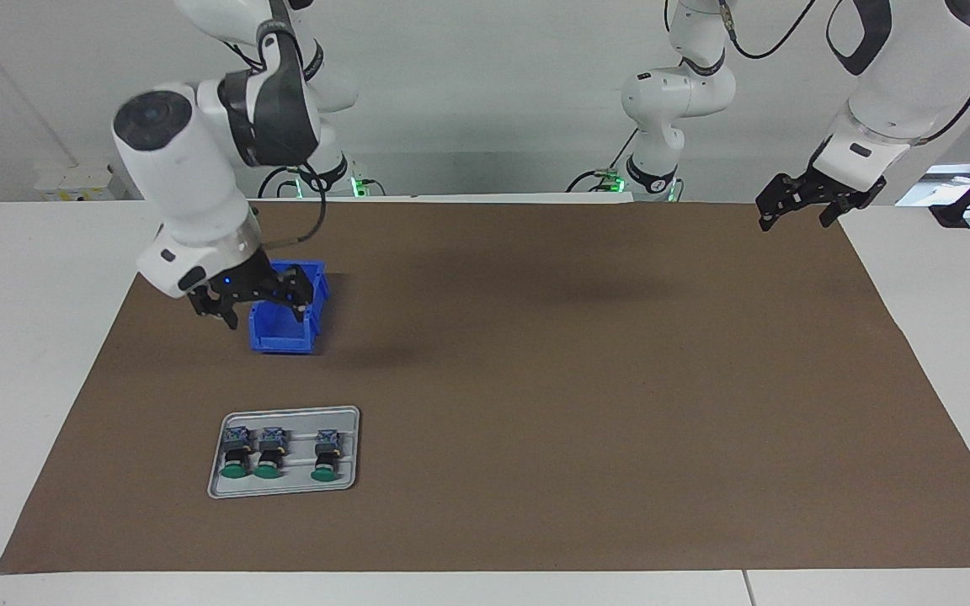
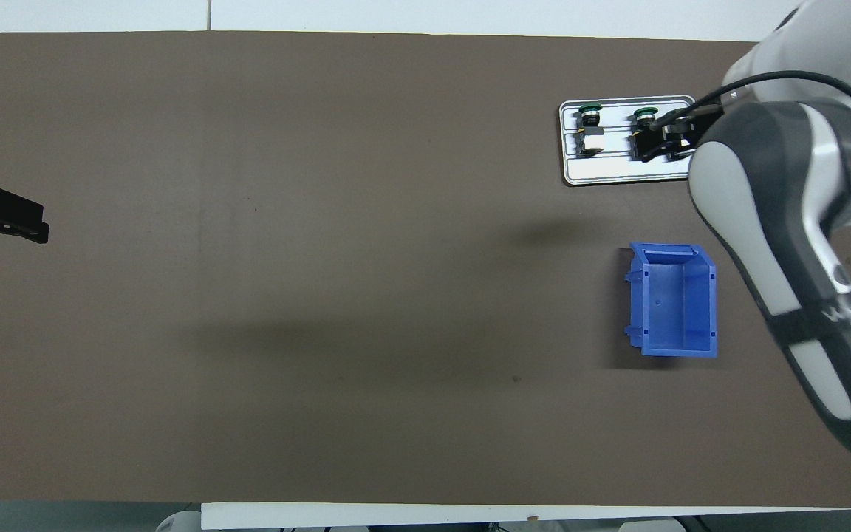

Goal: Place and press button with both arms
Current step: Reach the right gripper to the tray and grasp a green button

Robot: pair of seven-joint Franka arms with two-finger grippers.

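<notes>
Brown mat [image 1: 535,379]: right gripper [image 1: 253,305] raised, well above buttons [image 1: 270,452].

I work in a robotics lab: my white bench [image 1: 39,337] under a brown mat [image 1: 578,379], bare pale walls, cabled arm bases (green lights glowing).

right arm [image 2: 787,222] hiding one button and tray [image 2: 617,171] end overhead

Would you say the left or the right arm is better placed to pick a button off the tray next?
Probably the right. The right gripper, open, hangs toward the right arm's end of the table, where the grey tray and its three buttons lie. The left gripper waits at the other end, open.
</notes>
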